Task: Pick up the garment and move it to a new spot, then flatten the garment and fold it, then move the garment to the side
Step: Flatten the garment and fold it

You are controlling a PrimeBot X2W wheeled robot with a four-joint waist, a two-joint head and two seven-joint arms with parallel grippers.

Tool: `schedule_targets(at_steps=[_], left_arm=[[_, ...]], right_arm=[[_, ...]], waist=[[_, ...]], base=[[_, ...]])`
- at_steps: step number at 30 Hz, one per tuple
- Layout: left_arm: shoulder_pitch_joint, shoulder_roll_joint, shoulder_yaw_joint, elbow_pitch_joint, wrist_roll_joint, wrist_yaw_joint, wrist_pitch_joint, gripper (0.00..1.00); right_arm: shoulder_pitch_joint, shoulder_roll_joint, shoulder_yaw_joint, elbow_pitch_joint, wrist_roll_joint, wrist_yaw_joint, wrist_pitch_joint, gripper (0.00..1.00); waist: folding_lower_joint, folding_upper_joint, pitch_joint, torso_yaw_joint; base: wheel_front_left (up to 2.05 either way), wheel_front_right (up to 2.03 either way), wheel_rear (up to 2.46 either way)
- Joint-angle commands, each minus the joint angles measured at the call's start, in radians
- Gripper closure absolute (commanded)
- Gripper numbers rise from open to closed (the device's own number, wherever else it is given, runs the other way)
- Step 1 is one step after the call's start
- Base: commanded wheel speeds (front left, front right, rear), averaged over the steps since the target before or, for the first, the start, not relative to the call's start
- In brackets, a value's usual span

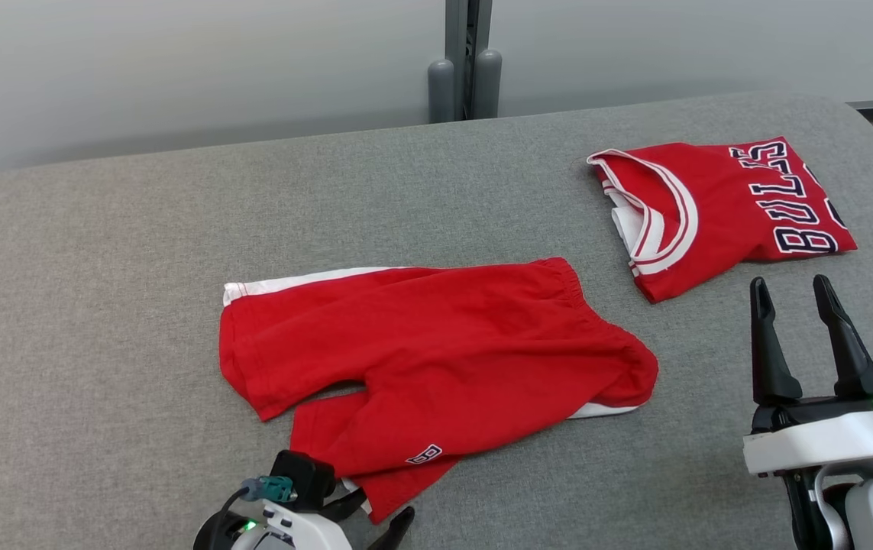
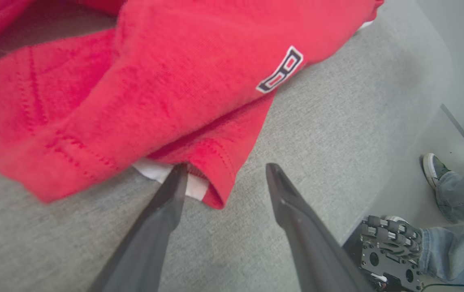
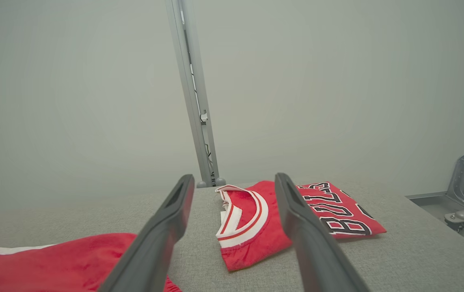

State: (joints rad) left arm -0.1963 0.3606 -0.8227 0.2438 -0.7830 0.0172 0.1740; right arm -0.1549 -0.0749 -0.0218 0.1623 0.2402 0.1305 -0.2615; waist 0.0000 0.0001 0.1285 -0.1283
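Shorts (image 1: 421, 359), red with white trim, lie rumpled in the middle of the grey tabletop (image 1: 100, 252) in the head view. Their long axis runs left to right, with the waistband at the right and the leg openings at the left and near side. The left hand (image 1: 383, 513) sits at the near leg's hem with its fingers apart. The right hand (image 1: 790, 289) hovers well apart to the right, also spread and holding nothing. A folded jersey (image 1: 719, 214) rests at the far right.

From the left wrist, the left hand (image 2: 227, 168) points straight at the hem. One fingertip touches the white lining (image 2: 162, 172) and the other is over bare tabletop (image 2: 337, 121). This arm looks better placed to pinch the shorts (image 2: 175, 73). A person's leg (image 2: 455, 194) shows beyond the edge.

From the right wrist, the right hand (image 3: 234, 178) is spread and faces the jersey (image 3: 252, 227), with the shorts (image 3: 73, 259) lower left.
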Motion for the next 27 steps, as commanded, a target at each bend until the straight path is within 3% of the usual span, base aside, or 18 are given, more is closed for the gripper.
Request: schedule_targets(at_steps=[1, 2, 10, 14, 19, 21, 23, 27], left_arm=[[-0.021, 0.0, 0.004, 0.006, 0.007, -0.006, -0.007, 0.66], [-0.025, 0.0, 0.005, 0.005, 0.009, -0.007, -0.01, 1.0], [-0.014, -0.008, 0.013, -0.052, -0.041, -0.03, 0.008, 1.0], [-0.017, 0.032, 0.045, -0.174, -0.094, -0.04, 0.043, 1.0], [-0.039, 0.091, 0.126, -0.302, -0.143, -0.005, 0.064, 1.0], [-0.055, 0.112, 0.16, -0.313, -0.153, 0.01, 0.066, 1.0], [-0.06, 0.089, 0.198, -0.306, -0.216, 0.002, 0.06, 1.0], [-0.119, 0.104, 0.26, -0.209, -0.229, 0.009, 0.041, 1.0]], right_arm=[[-0.009, -0.004, -0.004, -0.006, 0.002, 0.001, -0.004, 0.0], [-0.011, -0.004, -0.006, -0.006, 0.001, 0.001, -0.004, 0.0], [-0.011, 0.002, -0.01, 0.001, -0.002, 0.001, -0.004, 0.0], [-0.008, 0.003, -0.011, 0.001, -0.002, 0.001, -0.004, 0.0], [-0.011, 0.004, -0.008, 0.005, -0.001, 0.001, -0.004, 0.0], [-0.013, 0.004, -0.007, 0.006, 0.0, 0.001, -0.004, 0.0], [-0.018, 0.002, -0.006, 0.007, 0.002, 0.001, -0.004, 0.0], [-0.025, 0.0, 0.002, 0.009, 0.004, 0.001, -0.004, 0.0]], waist=[[0.0, -0.0001, 0.004, 0.001], [0.0, -0.0001, 0.005, 0.001], [0.0, -0.0001, -0.002, 0.011], [0.0, -0.0001, -0.006, 0.017], [0.0, -0.0001, -0.007, 0.013], [0.0, -0.0001, -0.004, 0.009], [0.0, -0.0001, -0.001, 0.005], [0.0, -0.0001, 0.011, -0.011]], base=[[0.0, 0.0, 0.0], [0.0, 0.0, 0.0], [0.0, 0.0, 0.0], [0.0, 0.0, 0.0], [0.0, 0.0, 0.0], [0.0, 0.0, 0.0], [0.0, 0.0, 0.0], [0.0, 0.0, 0.0]])
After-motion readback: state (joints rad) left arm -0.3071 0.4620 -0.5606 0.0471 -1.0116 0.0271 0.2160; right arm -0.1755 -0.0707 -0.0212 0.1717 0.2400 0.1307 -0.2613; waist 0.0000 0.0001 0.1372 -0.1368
